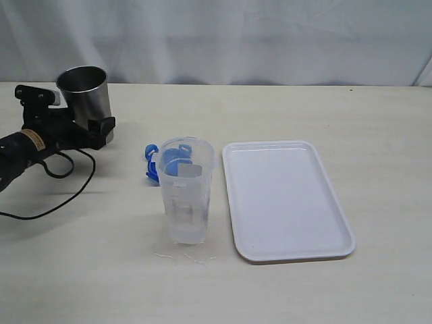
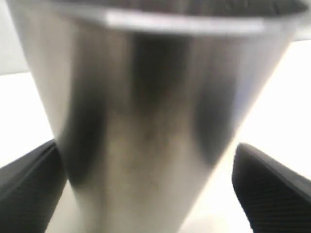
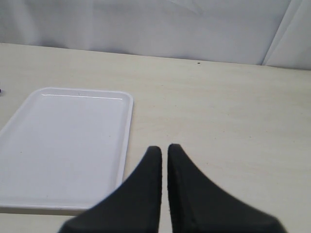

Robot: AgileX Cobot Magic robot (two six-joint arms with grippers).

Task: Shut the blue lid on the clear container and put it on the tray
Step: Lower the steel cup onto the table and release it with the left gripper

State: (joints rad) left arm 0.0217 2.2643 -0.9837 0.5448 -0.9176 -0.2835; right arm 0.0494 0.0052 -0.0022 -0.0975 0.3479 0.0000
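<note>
Setting: robot test bench of a lab kind.
Evidence:
- Pale wood-grain table (image 1: pixel 337 297) fills most of the frame.
- A plain white cloth backdrop (image 1: pixel 236 40) hangs in folds across the top of the frame and hides the room behind.
- A black robot arm (image 1: pixel 20 152) sits at the left edge, with a loose black cable (image 1: pixel 82 187) trailing over the tabletop.
- A few props are set out apart: steel cup (image 1: pixel 84 91) upper left, container (image 1: pixel 185 196) centre, white tray (image 1: pixel 283 199) right of centre.

1. Plain white, no pattern: the tray (image 1: pixel 290 145).
2. Bright blue: the lid (image 1: pixel 148 150).
3. Clear, with faint marks: the container (image 1: pixel 186 202).
4. Shiny silver-grey: the steel cup (image 1: pixel 84 91).
5. Pale beige, finely speckled: the table (image 1: pixel 101 270).
</note>
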